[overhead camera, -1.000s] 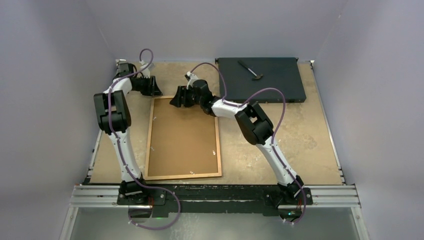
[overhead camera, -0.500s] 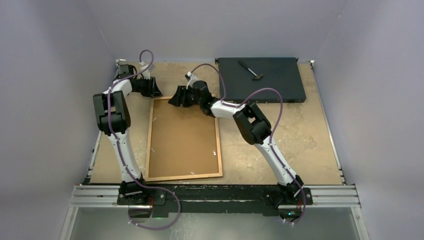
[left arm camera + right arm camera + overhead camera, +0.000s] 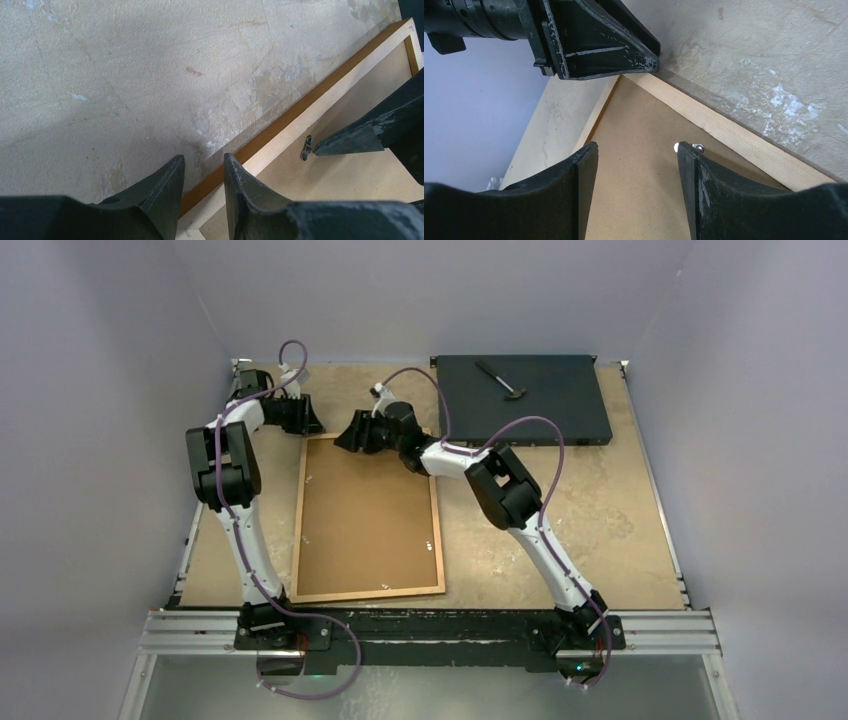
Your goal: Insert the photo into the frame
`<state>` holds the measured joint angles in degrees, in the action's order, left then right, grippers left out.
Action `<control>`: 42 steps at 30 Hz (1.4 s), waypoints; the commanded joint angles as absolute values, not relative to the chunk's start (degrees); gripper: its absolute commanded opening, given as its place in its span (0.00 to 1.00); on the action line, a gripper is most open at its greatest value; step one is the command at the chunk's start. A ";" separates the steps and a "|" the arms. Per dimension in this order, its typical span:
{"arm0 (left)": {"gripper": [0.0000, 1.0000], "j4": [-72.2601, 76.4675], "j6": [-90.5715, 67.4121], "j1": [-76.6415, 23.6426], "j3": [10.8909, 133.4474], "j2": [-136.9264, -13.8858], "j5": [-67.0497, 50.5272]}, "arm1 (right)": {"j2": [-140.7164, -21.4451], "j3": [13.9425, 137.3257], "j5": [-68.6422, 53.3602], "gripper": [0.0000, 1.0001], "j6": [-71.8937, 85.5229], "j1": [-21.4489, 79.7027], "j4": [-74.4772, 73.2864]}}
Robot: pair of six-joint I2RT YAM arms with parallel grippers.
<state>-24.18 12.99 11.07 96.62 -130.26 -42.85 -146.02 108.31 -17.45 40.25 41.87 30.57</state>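
The frame (image 3: 299,520) lies face down on the table, and a brown hardboard backing (image 3: 370,515) fills it. The photo is hidden. My left gripper (image 3: 305,425) is at the frame's far left corner. In the left wrist view (image 3: 202,162) its jaws stand a narrow gap apart over the orange rail (image 3: 320,90), gripping nothing I can see. My right gripper (image 3: 345,440) is open over the backing at the far edge (image 3: 636,150). Its right fingertip (image 3: 686,155) touches a small metal tab (image 3: 696,147), which also shows in the left wrist view (image 3: 306,148).
A black flat box (image 3: 540,410) lies at the back right with a small hammer-like tool (image 3: 502,381) on it. Several more metal tabs sit along the frame's inner edges. Grey walls close in the table on three sides.
My right gripper has moved a little toward the far left along the frame's far edge. The left gripper and the frame have stayed put.
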 commanded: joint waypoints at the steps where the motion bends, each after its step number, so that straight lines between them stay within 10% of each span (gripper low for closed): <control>1: 0.33 -27.26 13.41 10.68 94.14 -129.83 -41.08 | -147.30 110.07 -17.23 0.62 41.06 42.19 32.78; 42: 0.29 -27.77 14.15 10.90 93.43 -128.44 -41.74 | -144.58 111.69 -6.68 0.64 33.76 45.31 25.27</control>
<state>-23.14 12.88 11.07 95.22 -129.62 -42.85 -148.42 115.07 -8.86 35.77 44.75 23.11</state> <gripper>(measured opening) 0.290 0.627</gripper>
